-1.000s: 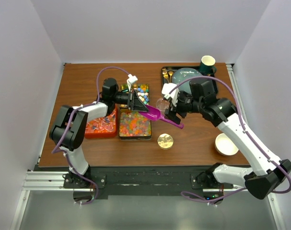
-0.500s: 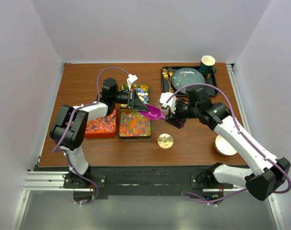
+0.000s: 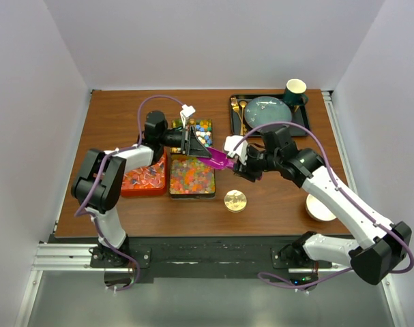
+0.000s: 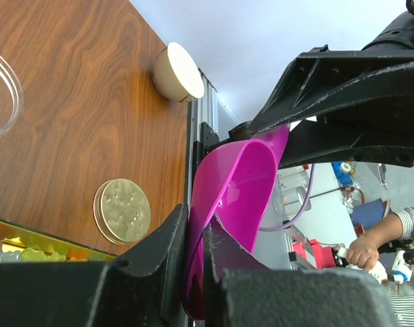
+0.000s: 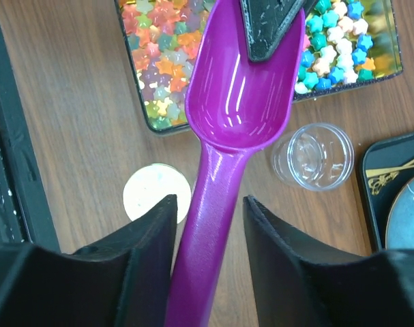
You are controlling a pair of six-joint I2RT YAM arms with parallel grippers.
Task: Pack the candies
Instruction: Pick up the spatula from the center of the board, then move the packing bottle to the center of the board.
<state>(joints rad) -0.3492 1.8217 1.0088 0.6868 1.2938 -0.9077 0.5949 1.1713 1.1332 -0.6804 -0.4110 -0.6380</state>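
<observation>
A purple scoop (image 3: 221,159) hangs above the table between both arms. My left gripper (image 3: 197,145) is shut on the rim of its bowl, as the left wrist view (image 4: 196,219) shows with the scoop (image 4: 242,176) pinched between the jaws. My right gripper (image 3: 243,164) is open, and in the right wrist view (image 5: 207,201) its jaws stand either side of the scoop's handle (image 5: 210,225). The scoop's bowl looks empty. Below lie trays of candies: multicoloured ones (image 5: 159,54) (image 3: 191,176) and teal, white and blue stars (image 5: 336,48) (image 3: 202,129).
A clear plastic cup (image 5: 314,155) stands just right of the scoop. A round gold lid (image 3: 235,200) lies in front of the trays. A red tray (image 3: 144,178) sits at the left. A black tray with a teal plate (image 3: 267,112), a green cup (image 3: 295,90) and a beige bowl (image 3: 320,206) are at the right.
My right gripper has moved down toward the scoop and now straddles its handle. The left gripper and scoop have stayed put.
</observation>
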